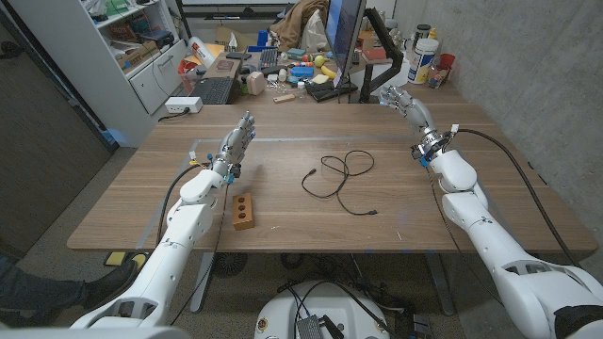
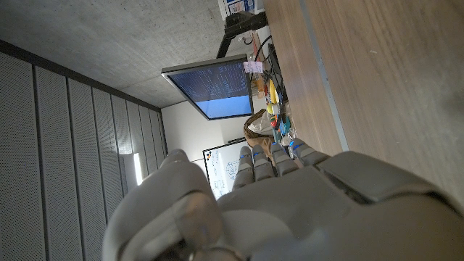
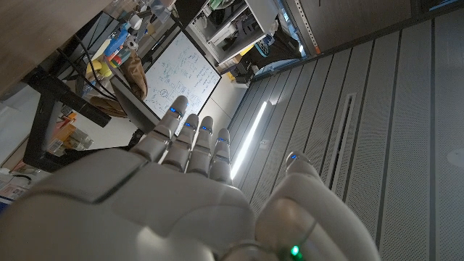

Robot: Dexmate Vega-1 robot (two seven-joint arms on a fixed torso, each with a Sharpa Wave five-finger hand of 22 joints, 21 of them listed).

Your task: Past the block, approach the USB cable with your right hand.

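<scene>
Right robot hand poised far from the cable

The right robot hand (image 1: 403,101), fingers extended, holds nothing at the wooden desk's (image 1: 283,221) far right; the thin black looped USB cable (image 1: 339,179) lies mid-desk, the small wooden block (image 1: 244,212) beside the empty, straight-fingered left robot hand (image 1: 237,141). A hurried, low reach might snag and drag the cable's loops

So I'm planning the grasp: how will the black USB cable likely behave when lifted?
The USB cable lies in loose loops on the table, so it is probably floppy and will dangle. It looks thin, so likely light. Its free plug end may trail or swing.
</scene>
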